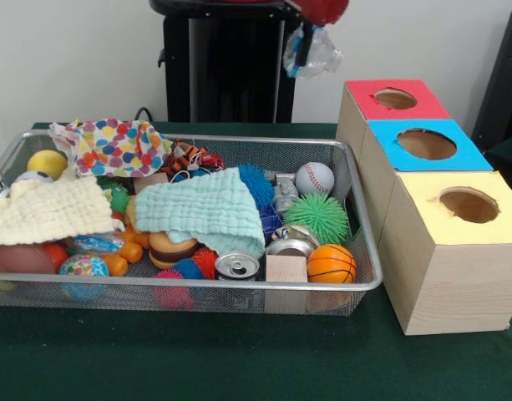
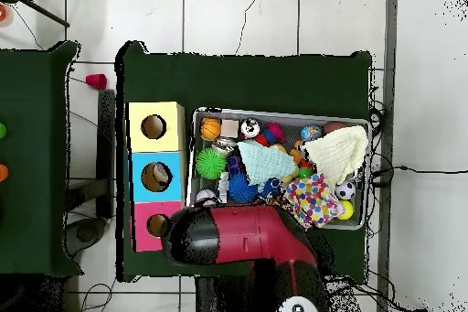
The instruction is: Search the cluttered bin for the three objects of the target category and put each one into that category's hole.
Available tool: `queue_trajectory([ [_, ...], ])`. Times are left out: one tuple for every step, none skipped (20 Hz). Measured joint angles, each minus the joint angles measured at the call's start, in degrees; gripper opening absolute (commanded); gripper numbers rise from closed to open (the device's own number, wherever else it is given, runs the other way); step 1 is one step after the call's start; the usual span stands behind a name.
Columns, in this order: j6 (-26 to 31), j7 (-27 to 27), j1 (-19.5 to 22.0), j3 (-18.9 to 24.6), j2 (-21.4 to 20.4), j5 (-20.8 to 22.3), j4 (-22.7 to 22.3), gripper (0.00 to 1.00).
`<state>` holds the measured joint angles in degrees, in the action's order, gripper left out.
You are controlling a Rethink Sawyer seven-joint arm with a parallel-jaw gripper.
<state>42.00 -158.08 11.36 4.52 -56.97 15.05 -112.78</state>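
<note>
Arm drawn back near red box (image 1: 394,101); gripper (image 1: 310,46) holds crumpled clear plastic thing, identity unclear. One item visible inside blue box (image 2: 157,177) hole. Wire bin (image 1: 366,251) remains full: baseball (image 1: 314,178), mini basketball (image 1: 332,263), cans, cloths. Sorting looks barely begun.

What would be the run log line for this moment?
arm: drawn back | bin: cluttered | basketball: in bin | blue hole: holds something

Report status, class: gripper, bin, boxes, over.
Gripper raised behind the bin, holding a crumpled clear plastic thing. Baseball and basketball lie exposed. Cloths cover other toys. Something sits in the blue box.
</note>
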Motion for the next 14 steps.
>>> queue_trajectory([
  [0.00, -0.09, -1.68, -0.40, 0.06, -1.01, 1.07, 0.00],
  [0.00, -0.15, -2.31, -0.60, 0.13, -1.38, 1.51, 0.00],
  [0.02, -0.32, -3.69, -1.08, 0.34, -2.34, 2.53, 0.00],
  [0.00, -0.45, -4.42, -1.38, 0.50, -2.88, 3.12, 0.00],
  [0.04, -0.61, -5.28, -1.79, 0.73, -3.52, 3.94, 0.00],
  [0.04, -0.71, -5.78, -2.05, 0.88, -3.93, 4.43, 0.00],
  [0.00, -0.88, -6.43, -2.42, 1.10, -4.46, 5.11, 0.00],
  [0.01, -1.17, -7.53, -3.09, 1.60, -5.24, 6.35, 0.00],
  [0.02, -1.28, -7.99, -3.40, 1.87, -5.54, 6.90, 0.00],
  [0.00, -1.43, -8.74, -3.93, 2.36, -6.03, 7.87, 0.00],
  [0.05, -1.56, -9.86, -4.80, 3.24, -6.84, 9.37, 0.00],
  [0.00, -1.58, -10.39, -5.26, 3.69, -7.35, 10.02, 0.00],
  [0.00, -1.58, -10.76, -5.56, 4.03, -7.69, 10.48, 0.00],
  [0.00, -1.58, -11.45, -6.19, 4.73, -8.44, 11.33, 0.00],
])
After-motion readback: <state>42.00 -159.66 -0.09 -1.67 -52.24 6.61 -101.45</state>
